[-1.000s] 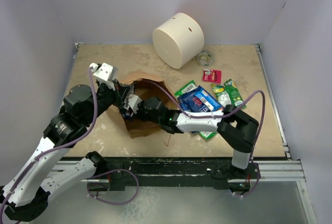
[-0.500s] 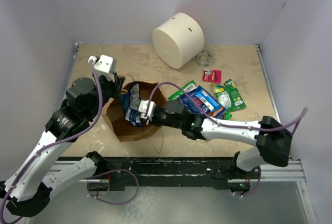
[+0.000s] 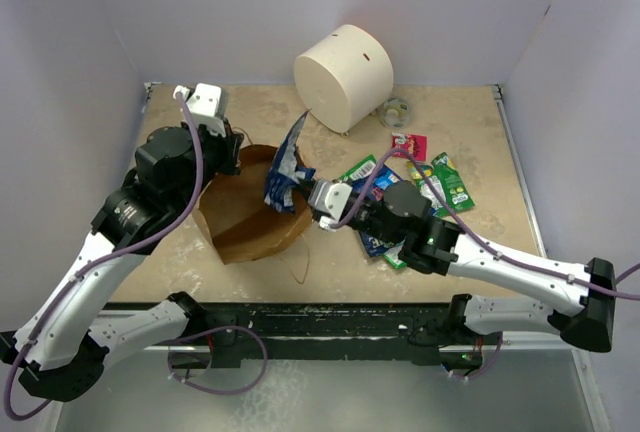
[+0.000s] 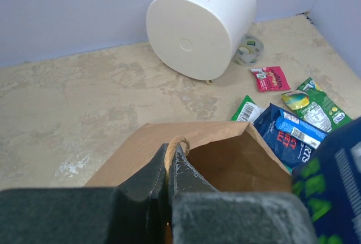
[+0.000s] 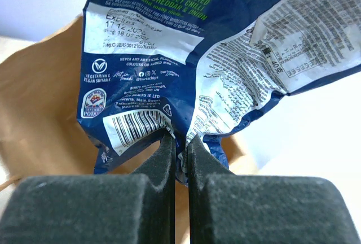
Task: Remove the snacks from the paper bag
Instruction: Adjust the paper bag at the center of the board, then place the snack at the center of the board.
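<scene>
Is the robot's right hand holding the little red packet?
No, the right hand is shut on a dark blue packet, while the red packet lies on the table.

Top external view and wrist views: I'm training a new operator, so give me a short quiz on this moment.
1. True or false: the right gripper is shut on a dark blue packet.
2. What does the left gripper pinch? A the paper bag; B a green packet; C the white cylinder.
3. What colour is the small packet nearest the tape roll?
Key: 1 true; 2 A; 3 red.
</scene>
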Robot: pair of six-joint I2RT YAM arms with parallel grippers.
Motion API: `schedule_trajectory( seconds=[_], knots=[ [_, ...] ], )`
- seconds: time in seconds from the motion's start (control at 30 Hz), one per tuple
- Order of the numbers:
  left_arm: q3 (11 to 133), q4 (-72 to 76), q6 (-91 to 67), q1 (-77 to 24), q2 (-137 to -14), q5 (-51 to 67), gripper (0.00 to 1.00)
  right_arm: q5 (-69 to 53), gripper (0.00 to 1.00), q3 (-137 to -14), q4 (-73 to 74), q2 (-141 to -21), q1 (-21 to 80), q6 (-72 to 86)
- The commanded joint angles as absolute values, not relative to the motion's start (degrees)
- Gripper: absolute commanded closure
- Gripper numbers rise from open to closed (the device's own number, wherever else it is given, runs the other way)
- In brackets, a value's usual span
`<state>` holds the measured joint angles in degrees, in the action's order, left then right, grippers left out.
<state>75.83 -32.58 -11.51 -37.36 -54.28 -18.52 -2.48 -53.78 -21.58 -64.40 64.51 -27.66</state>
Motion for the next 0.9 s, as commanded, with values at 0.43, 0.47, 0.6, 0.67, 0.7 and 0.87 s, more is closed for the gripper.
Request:
schedule_trajectory(
  seconds=[0.43, 0.47, 0.6, 0.67, 0.7, 0.87],
  knots=[
    [96.4, -31.0, -22.5, -37.1, -68.5, -10.5, 1.0, 47.8, 1.0, -67.6, -3.8, -67.7, 43.4, -0.5],
    [97.0, -31.3, -23.2, -37.1, -69.0, -10.2, 1.0, 47.6, 1.0, -67.0, -2.6, -67.8, 42.8, 0.1],
    [97.8, -35.1, -26.0, -36.9, -69.7, -12.9, 1.0, 49.5, 1.0, -64.3, 1.0, -67.2, 41.1, 0.6],
    [97.1, -38.3, -27.8, -36.0, -69.3, -16.0, 1.0, 49.1, 1.0, -63.8, 3.7, -66.4, 39.9, 2.7],
    [96.6, -39.8, -28.4, -34.8, -69.0, -16.7, 1.0, 48.6, 1.0, -63.5, 4.9, -66.0, 39.4, 3.8],
    [92.2, -44.8, -33.0, -19.7, -68.7, -6.2, 1.0, 45.7, 1.0, -65.1, 15.2, -67.1, 37.7, 12.1]
  ],
)
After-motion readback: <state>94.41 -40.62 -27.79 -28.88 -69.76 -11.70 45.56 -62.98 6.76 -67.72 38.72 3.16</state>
